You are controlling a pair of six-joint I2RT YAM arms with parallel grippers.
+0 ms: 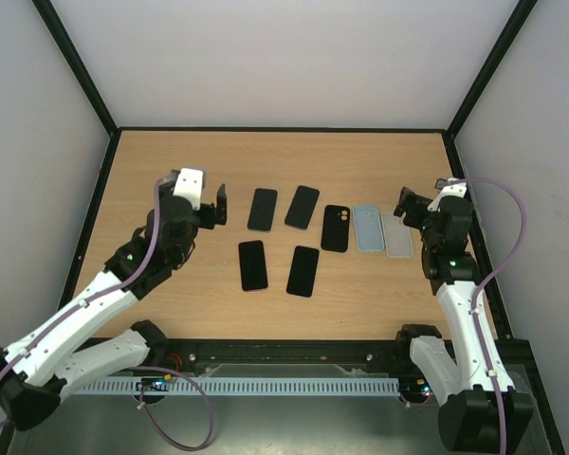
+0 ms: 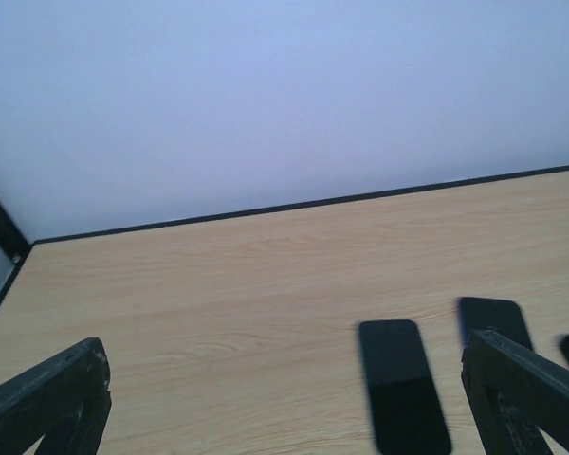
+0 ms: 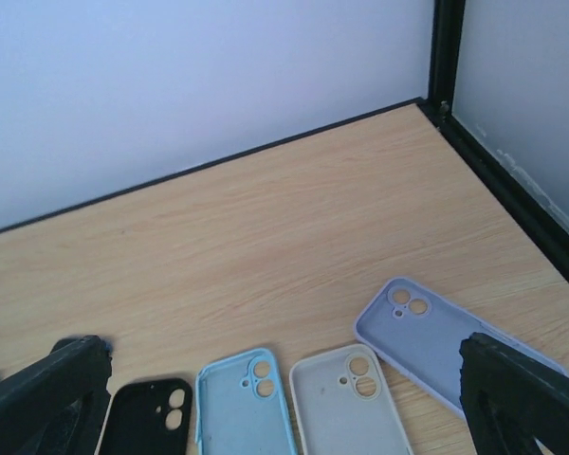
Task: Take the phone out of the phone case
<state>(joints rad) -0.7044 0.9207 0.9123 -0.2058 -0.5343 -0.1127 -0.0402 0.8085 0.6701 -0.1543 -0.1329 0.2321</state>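
Note:
Four black phones lie face up mid-table: two at the back (image 1: 262,209) (image 1: 302,207) and two nearer (image 1: 252,264) (image 1: 302,271). I cannot tell whether any of them sits in a case. An empty black case (image 1: 335,227), light blue case (image 1: 368,227) and grey case (image 1: 396,233) lie in a row to their right. My left gripper (image 1: 218,204) is open and empty, hovering left of the back phones; two of them show in the left wrist view (image 2: 401,398) (image 2: 493,318). My right gripper (image 1: 405,204) is open and empty above the cases.
The right wrist view shows the black case (image 3: 150,417), blue case (image 3: 247,408), grey case (image 3: 346,403) and a lavender case (image 3: 427,332), all empty. The black frame post (image 3: 444,52) and the right wall stand close by. White walls enclose the wooden table (image 1: 171,161).

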